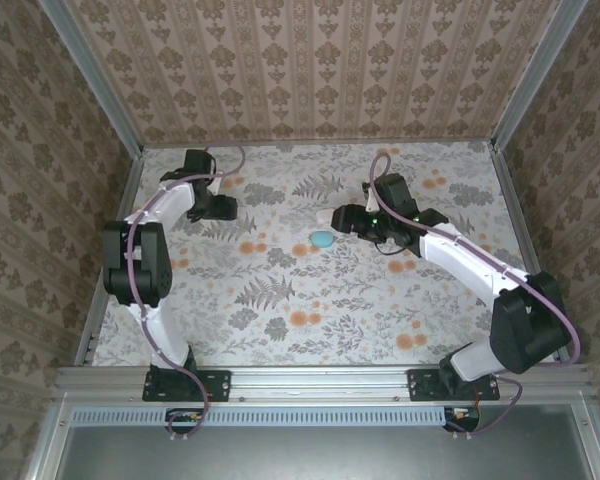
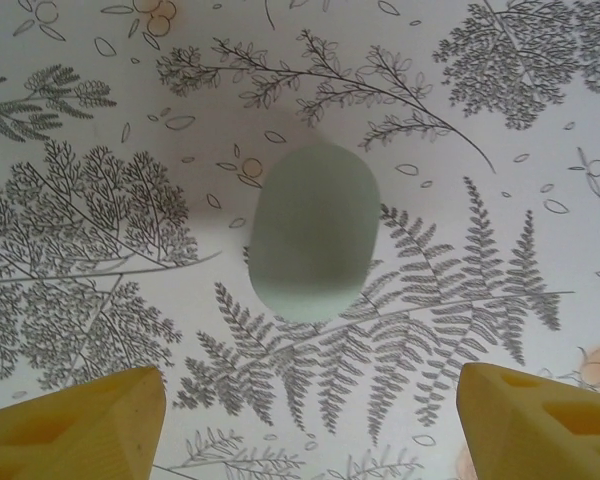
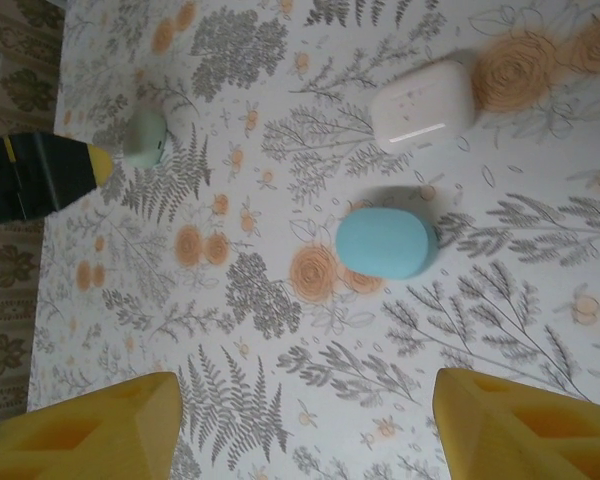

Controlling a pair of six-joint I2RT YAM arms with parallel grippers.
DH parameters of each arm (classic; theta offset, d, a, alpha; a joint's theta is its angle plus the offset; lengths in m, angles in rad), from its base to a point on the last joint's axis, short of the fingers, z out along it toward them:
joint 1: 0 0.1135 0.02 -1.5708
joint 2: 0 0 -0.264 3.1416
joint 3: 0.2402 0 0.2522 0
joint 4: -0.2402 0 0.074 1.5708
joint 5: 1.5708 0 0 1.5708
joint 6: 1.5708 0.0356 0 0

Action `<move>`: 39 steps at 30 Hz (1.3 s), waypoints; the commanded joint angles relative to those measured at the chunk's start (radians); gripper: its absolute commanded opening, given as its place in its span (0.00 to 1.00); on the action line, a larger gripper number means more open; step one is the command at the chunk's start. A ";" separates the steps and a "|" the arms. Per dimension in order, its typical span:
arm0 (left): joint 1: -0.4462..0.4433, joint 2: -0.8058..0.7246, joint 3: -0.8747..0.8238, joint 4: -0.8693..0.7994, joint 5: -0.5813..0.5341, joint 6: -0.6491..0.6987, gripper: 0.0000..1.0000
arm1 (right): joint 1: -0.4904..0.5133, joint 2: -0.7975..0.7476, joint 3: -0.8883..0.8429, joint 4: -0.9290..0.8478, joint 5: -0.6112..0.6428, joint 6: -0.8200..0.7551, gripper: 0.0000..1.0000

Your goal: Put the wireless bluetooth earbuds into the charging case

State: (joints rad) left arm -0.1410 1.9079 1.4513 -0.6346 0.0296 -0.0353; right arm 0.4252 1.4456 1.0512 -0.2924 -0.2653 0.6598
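- The left gripper (image 2: 307,372) hovers spread wide and empty above the pale green case (image 2: 315,232), which lies shut on the tabletop (image 2: 540,120) just ahead of its fingers.
- The right gripper (image 3: 308,378), equally wide and empty, faces the blue case (image 3: 385,243); the white case (image 3: 423,104) lies beyond it.
- I cannot make out any earbuds.
- The likely step is seizing a case: centre over it, descend straight, and close gently across the narrow width so the smooth shell cannot squirt out.
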 commanded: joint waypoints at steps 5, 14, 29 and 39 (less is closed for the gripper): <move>0.025 0.158 0.183 -0.126 0.049 0.088 0.77 | -0.010 -0.098 -0.048 -0.049 0.041 0.004 0.70; 0.023 0.280 0.328 -0.184 0.103 0.100 0.76 | -0.015 -0.115 -0.080 -0.041 0.041 0.033 0.70; -0.001 0.347 0.369 -0.241 0.049 0.116 0.51 | -0.018 -0.123 -0.094 -0.055 0.051 0.037 0.70; -0.040 0.182 0.232 -0.167 0.087 0.019 0.32 | -0.021 -0.131 -0.107 -0.057 0.051 0.027 0.71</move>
State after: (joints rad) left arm -0.1543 2.1956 1.7306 -0.8089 0.0879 0.0372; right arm 0.4091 1.3445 0.9611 -0.3225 -0.2379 0.6846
